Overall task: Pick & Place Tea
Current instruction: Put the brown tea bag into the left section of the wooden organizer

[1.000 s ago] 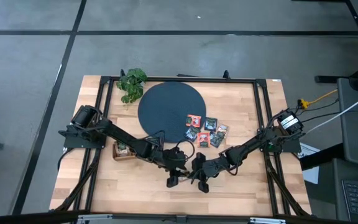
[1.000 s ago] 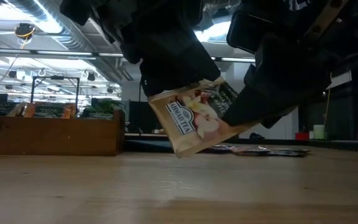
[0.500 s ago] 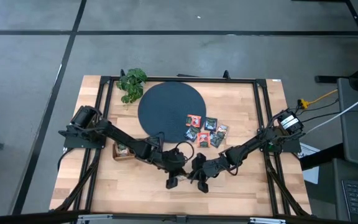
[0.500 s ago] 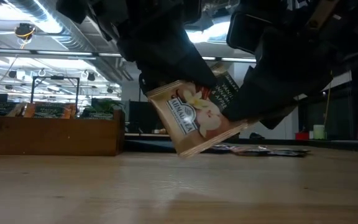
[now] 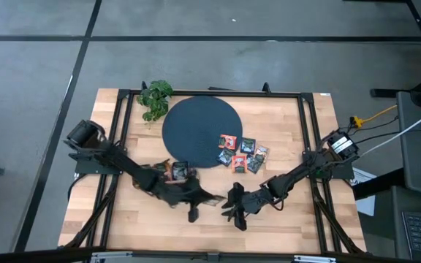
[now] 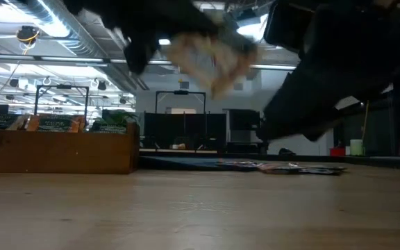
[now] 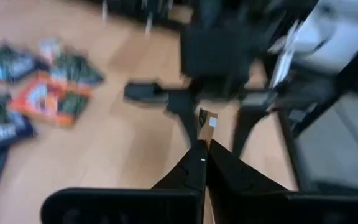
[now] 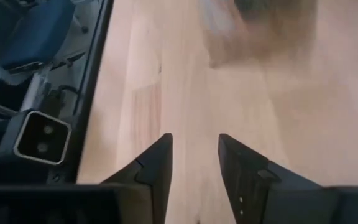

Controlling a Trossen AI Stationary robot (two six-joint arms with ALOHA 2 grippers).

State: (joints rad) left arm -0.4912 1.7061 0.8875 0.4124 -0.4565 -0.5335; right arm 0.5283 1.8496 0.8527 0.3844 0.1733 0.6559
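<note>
Lifted clear of the right gripper (image 5: 234,217) since a second ago, a pale tea sachet (image 6: 210,59) now rides high and blurred in the low view, carried off by the left gripper (image 5: 193,212), whose fingers (image 7: 199,163) are pressed together on a thin edge of the sachet. The right gripper, near the front of the wooden surface (image 5: 305,124), has let go; its fingers (image 8: 157,163) stand apart over bare wood with nothing between them.

More tea sachets (image 5: 242,154) lie in a loose cluster at the edge of the dark disc (image 5: 199,128), and the wooden compartment tray (image 6: 57,146), already holding several sachets, sits on the left side of the surface.

The risk from here appears to be the grip itself: the left gripper seems to hold only a sliver of a thin, slippery sachet, and a fast swing toward the tray could shake it loose or twist it so that it catches on a compartment wall. The two arms also work near each other, so a careless retreat by either could bring them into contact.
</note>
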